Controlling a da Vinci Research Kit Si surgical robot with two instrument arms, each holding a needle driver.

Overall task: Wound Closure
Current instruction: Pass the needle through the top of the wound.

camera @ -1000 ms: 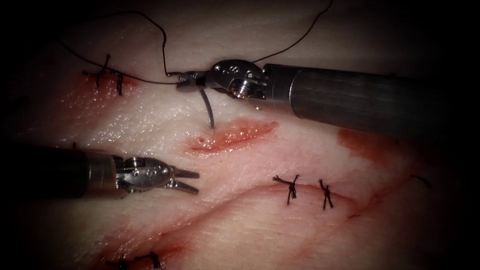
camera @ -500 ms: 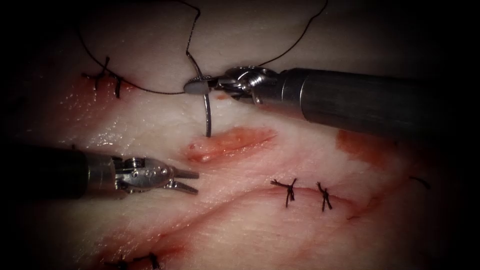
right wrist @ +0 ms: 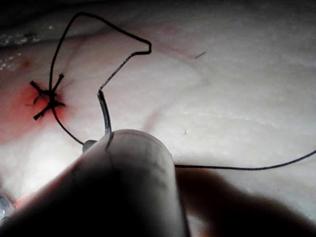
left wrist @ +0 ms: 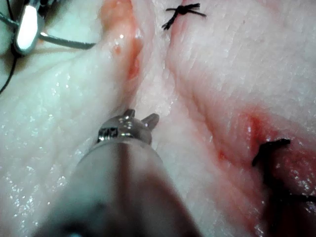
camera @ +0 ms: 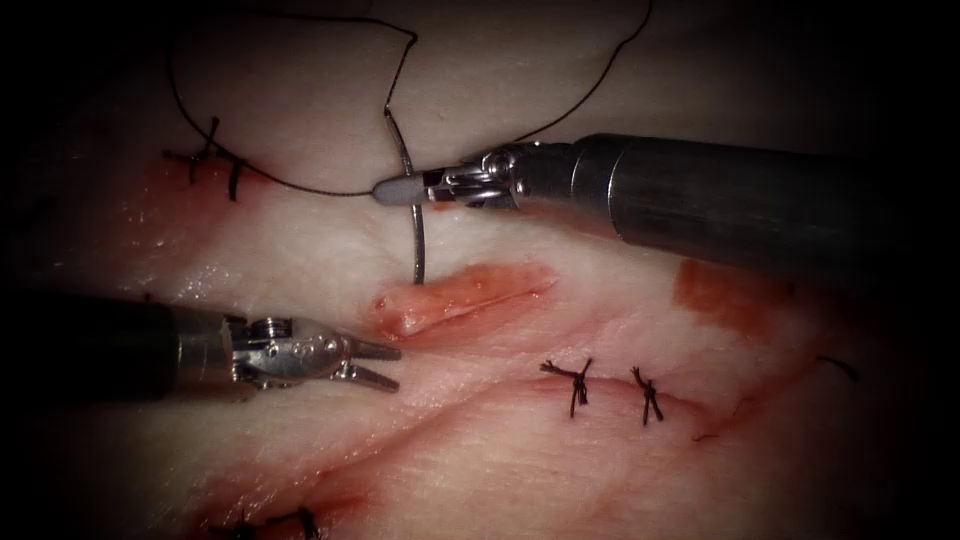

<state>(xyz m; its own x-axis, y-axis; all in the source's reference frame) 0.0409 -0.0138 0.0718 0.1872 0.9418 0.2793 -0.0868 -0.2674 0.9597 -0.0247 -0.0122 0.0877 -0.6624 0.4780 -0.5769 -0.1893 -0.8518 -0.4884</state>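
— While the right tool (camera: 395,189) comes in from the right, what does it hold?
— Its jaws clamp the curved needle (camera: 412,215) near mid-curve; the tip is in the tissue at the open cut's (camera: 465,293) upper edge. Thread (camera: 290,180) trails upward.
— And the left tool (camera: 375,363)?
— Jaws narrowly parted, holding nothing, left of the cut. No readable writing.

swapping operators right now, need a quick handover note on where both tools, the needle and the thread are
Right tool: jaws shut on the needle about mid-curve; its tip is in the tissue just above the open cut.
Left tool: jaws open, holding nothing, at the left of the cut.
Thread trails from the needle's back end and loops over the tissue behind.
Done: other cuts carry knotted stitches.
Left: the open cut has no stitch yet.
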